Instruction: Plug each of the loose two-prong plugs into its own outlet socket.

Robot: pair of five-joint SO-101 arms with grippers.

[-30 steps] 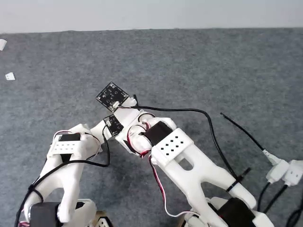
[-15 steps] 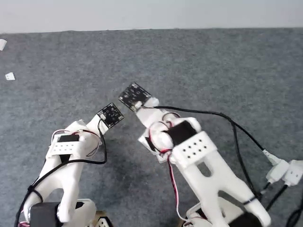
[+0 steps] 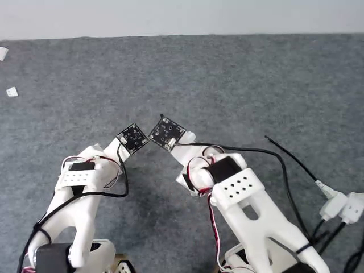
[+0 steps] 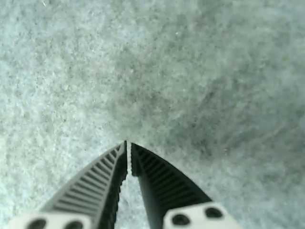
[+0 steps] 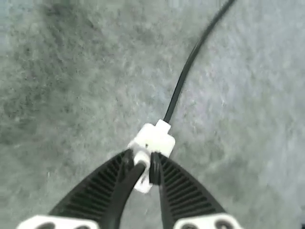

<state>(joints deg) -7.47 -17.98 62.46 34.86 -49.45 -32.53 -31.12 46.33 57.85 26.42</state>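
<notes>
Because a black camera board (image 3: 166,134) on each wrist sits over the fingertips in the high view, the state of the jaws is read from the wrist views. On the left gripper (image 4: 127,147) the jaws are clenched together with nothing between them, just above bare grey felt. On the right gripper (image 5: 142,156) the jaws are grasping a white two-prong plug (image 5: 152,141) by its near end. The prongs are hidden between the fingers. A black cable (image 5: 188,71) runs away from the plug over the felt and leaves the frame. In the high view only a short bit of it shows, past the far side of the right wrist's camera board.

Two white connector bodies (image 3: 335,205) lie at the near right edge, just beside each other, one cut off by the frame. Whether they are plugs or sockets cannot be told. A thinner black lead (image 3: 290,158) runs from them toward the middle.

The counter (image 3: 256,74) has an even grey felt covering and meets a pale wall (image 3: 182,17) along its far edge. Two small white scraps (image 3: 11,91) lie at the far left, one cut by the frame. The left arm (image 3: 79,187) stands near left. The two wrists are close together at centre, apart. A broad band of felt lies between them and the wall.
</notes>
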